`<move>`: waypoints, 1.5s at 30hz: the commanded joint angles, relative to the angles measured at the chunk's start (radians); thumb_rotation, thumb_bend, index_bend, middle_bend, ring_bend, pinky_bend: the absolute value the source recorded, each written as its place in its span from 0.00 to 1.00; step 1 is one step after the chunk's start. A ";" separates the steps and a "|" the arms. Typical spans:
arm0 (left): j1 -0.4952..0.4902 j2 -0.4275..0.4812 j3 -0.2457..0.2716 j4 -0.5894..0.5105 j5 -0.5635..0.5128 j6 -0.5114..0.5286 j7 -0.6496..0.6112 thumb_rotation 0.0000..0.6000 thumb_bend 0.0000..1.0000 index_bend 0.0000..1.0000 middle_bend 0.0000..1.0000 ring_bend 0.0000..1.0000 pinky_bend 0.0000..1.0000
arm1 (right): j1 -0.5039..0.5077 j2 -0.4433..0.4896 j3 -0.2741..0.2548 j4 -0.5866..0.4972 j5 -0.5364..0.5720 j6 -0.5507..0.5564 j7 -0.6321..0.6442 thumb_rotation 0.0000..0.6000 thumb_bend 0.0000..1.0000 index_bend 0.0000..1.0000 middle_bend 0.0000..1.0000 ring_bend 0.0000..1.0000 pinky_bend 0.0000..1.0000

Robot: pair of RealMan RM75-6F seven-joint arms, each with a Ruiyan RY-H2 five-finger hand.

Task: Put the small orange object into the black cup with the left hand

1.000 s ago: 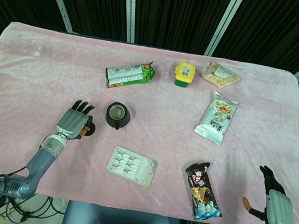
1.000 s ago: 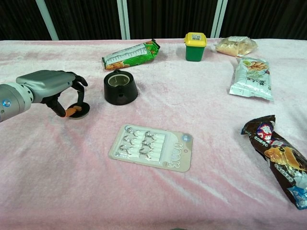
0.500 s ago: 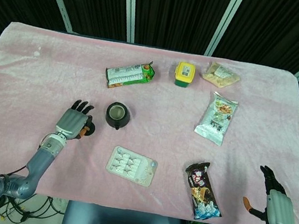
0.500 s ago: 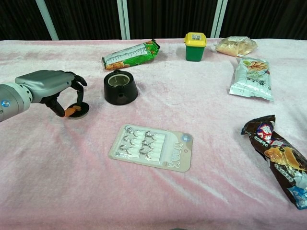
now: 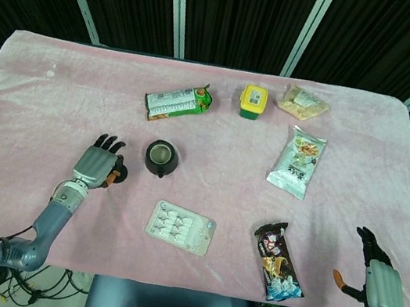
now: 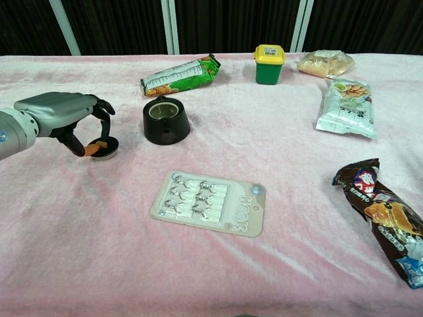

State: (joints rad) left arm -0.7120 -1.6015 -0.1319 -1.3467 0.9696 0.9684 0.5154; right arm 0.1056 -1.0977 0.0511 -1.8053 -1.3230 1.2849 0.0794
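My left hand's orange thumb tip shows just over a small dark disc (image 6: 107,151) on the pink cloth. My left hand (image 6: 59,112) has its fingers curled down around the disc and appears to pinch it. In the head view the left hand (image 5: 96,165) sits left of the black cup (image 5: 160,158), with the dark disc at its right edge. The black cup (image 6: 165,121) stands upright, a short gap to the right of the hand. My right hand (image 5: 374,275) hangs off the table's front right corner, fingers spread, holding nothing.
A blister pack (image 6: 211,203) lies in front of the cup. Behind it lie a green snack pack (image 6: 180,75) and a yellow-lidded jar (image 6: 269,63). On the right are a white snack bag (image 6: 348,99), a beige pouch (image 6: 324,63) and a dark wrapper (image 6: 383,214).
My left hand has shifted a little to the left and away from the cup, the dark disc staying at its thumb. The right hand has not moved.
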 commanded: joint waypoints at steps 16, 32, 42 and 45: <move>-0.040 0.106 -0.106 -0.061 0.139 -0.008 -0.237 1.00 0.43 0.56 0.14 0.00 0.00 | 0.000 -0.004 -0.002 0.002 -0.004 0.001 -0.007 1.00 0.22 0.05 0.04 0.15 0.16; -0.204 0.008 -0.153 0.124 0.010 -0.195 -0.170 1.00 0.43 0.56 0.14 0.00 0.00 | -0.003 -0.003 0.005 0.000 0.017 0.002 -0.002 1.00 0.22 0.05 0.04 0.15 0.16; -0.233 -0.035 -0.152 0.158 -0.029 -0.207 -0.160 1.00 0.43 0.57 0.14 0.00 0.00 | -0.002 -0.001 0.004 -0.001 0.013 -0.001 0.002 1.00 0.22 0.05 0.04 0.15 0.16; -0.239 -0.047 -0.149 0.169 -0.031 -0.205 -0.162 1.00 0.43 0.57 0.14 0.00 0.00 | -0.002 0.001 0.003 -0.001 0.011 0.000 0.004 1.00 0.22 0.05 0.04 0.15 0.16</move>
State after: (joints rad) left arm -0.9486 -1.6456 -0.2818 -1.1802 0.9394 0.7630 0.3541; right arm 0.1033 -1.0971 0.0546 -1.8059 -1.3115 1.2844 0.0832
